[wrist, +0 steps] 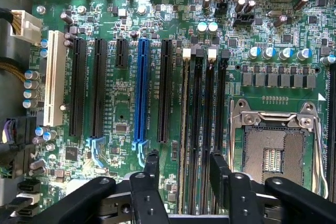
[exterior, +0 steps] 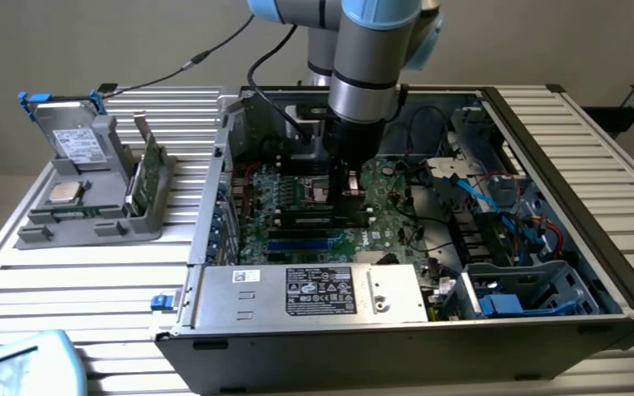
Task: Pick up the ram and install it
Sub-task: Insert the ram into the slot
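Note:
The ram [wrist: 184,129] shows edge-on as a thin green strip standing in the black memory slot closest to the expansion slots, below a white latch [wrist: 186,53]. My gripper [wrist: 185,169] hangs over that slot, open. Its black fingers [wrist: 152,166] stand on either side of the strip, apart from it. In the exterior view my gripper [exterior: 345,188] reaches down inside the open computer case [exterior: 614,272], just over the green motherboard [exterior: 389,206].
Beside the memory slots lies an open processor socket [wrist: 273,145]; a blue expansion slot [wrist: 140,93] and black ones lie on the other side. A grey holder [exterior: 86,219] at the exterior view's left carries a green card [exterior: 146,177] and a silver chip [exterior: 66,192]. Cables [exterior: 494,198] crowd the case's right.

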`<state>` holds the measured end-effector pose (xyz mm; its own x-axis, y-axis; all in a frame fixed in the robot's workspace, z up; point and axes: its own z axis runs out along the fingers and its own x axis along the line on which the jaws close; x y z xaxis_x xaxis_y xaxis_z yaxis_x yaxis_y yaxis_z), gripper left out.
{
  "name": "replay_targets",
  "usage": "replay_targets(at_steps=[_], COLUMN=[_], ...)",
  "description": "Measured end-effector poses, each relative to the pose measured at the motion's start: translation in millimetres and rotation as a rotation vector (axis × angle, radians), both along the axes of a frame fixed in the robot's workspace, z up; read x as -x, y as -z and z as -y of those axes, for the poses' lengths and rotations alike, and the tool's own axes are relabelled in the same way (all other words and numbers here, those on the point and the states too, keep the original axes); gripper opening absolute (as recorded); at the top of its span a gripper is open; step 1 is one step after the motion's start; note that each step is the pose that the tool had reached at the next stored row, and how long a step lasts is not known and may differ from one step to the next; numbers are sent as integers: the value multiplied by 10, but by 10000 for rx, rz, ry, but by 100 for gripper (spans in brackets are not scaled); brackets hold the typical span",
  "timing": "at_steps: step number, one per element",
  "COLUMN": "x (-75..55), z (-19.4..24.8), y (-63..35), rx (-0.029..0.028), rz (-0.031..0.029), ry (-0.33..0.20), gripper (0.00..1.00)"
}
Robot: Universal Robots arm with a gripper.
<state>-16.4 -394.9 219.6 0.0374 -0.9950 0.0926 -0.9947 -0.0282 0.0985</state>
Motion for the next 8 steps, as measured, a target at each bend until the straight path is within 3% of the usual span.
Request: replay_targets(at_steps=[8], x=[0], z=[0], y=[-202], rx=[-23], rz=[16], ry=[7], gripper=[52])
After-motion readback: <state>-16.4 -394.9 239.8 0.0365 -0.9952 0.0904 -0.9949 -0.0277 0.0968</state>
